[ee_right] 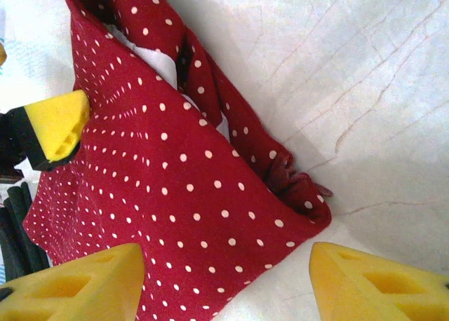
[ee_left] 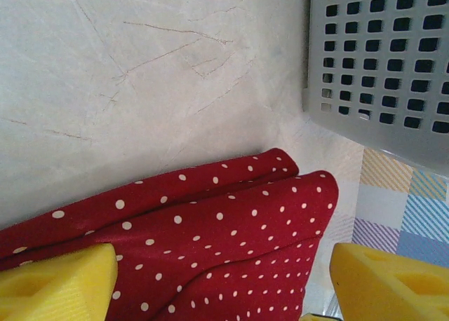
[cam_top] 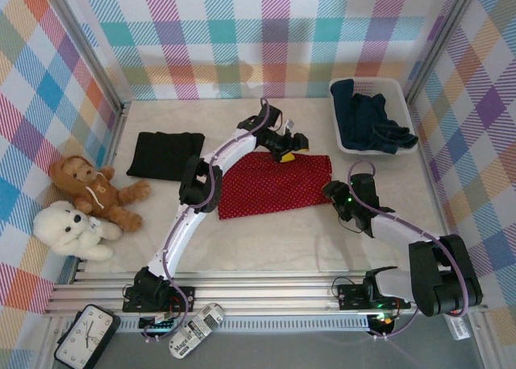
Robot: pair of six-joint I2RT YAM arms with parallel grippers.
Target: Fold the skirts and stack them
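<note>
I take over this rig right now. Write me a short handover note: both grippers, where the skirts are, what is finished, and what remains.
Left gripper: fingers open, over the far right corner of the red dotted skirt, holding nothing.
Right gripper: fingers open, over the near right corner of the same skirt, holding nothing.
Black skirt: folded, lying on the left side of the table.
Denim skirts: bunched in the white basket, far right.
Done: the black skirt is folded.
Left: fold the red dotted skirt and stack it on the black one, then do the same with the denim skirts.
</note>
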